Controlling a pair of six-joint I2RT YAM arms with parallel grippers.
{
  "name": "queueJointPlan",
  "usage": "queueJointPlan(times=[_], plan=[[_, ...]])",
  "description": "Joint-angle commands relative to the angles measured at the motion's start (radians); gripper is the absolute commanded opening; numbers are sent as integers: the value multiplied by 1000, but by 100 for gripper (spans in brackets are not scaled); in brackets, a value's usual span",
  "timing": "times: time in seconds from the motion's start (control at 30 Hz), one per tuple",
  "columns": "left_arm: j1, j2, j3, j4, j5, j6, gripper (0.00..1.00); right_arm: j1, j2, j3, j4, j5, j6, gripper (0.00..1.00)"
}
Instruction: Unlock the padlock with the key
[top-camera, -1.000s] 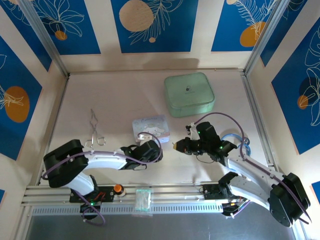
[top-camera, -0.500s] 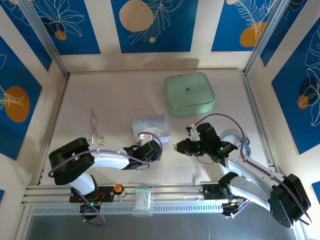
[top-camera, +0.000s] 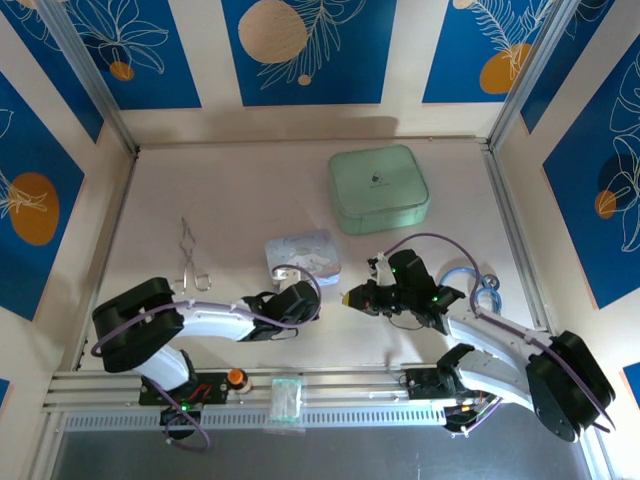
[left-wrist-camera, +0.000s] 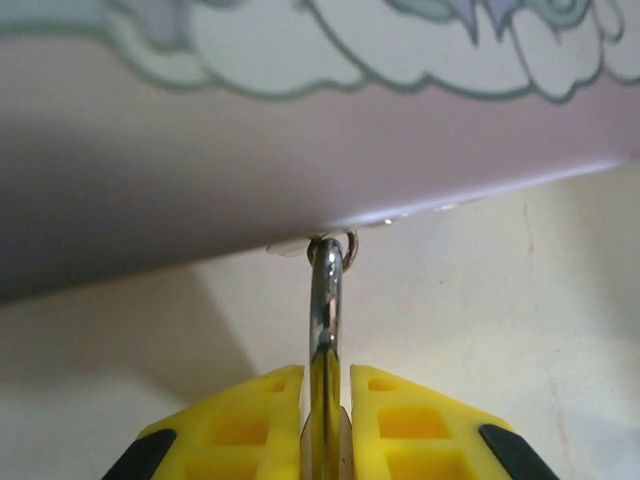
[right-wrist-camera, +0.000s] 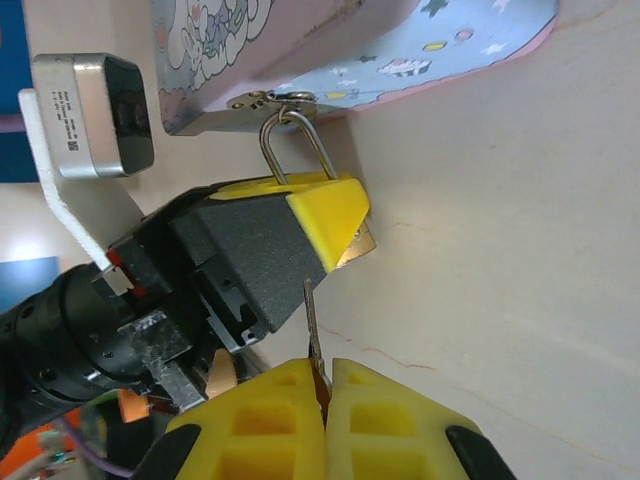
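Observation:
The padlock hangs by its silver shackle from the latch of the pale blue cartoon tin. My left gripper is shut on its brass body, and the shackle shows between the yellow fingers. In the right wrist view a brass corner of the padlock sticks out under the left gripper's yellow finger. My right gripper is shut on the key, whose thin blade points up towards that corner and stops a little short of it. From above, the left gripper and right gripper face each other just in front of the tin.
A mint green case lies at the back, right of centre. Silver forceps lie to the left of the tin. A pale blue ring rests behind the right arm. The rail runs along the near edge.
My left gripper's jaws have closed onto the padlock. The right gripper has come down a little with the key, towards the padlock.

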Motion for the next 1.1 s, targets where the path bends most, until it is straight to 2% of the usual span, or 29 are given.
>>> queueJointPlan(times=[0.0, 0.27, 0.33, 0.43, 0.7, 0.83, 1.07], plan=[[1, -64, -47, 70, -28, -97, 7, 6, 48, -49, 200, -127, 94, 0], [24, -170, -112, 191, -51, -237, 7, -16, 172, -87, 432, -289, 172, 0], [26, -155, -146, 288, -45, -296, 5, -10, 208, -76, 462, -316, 199, 0], [27, -111, -186, 435, -41, -379, 4, 9, 257, -71, 537, -328, 272, 0], [27, -53, -237, 605, -67, -496, 2, 20, 307, -85, 592, -288, 396, 0], [27, 1, -251, 765, -69, -525, 0, 34, 352, -76, 634, -300, 422, 0], [26, 47, -249, 847, -69, -551, 0, 8, 422, -81, 722, -324, 441, 0]])
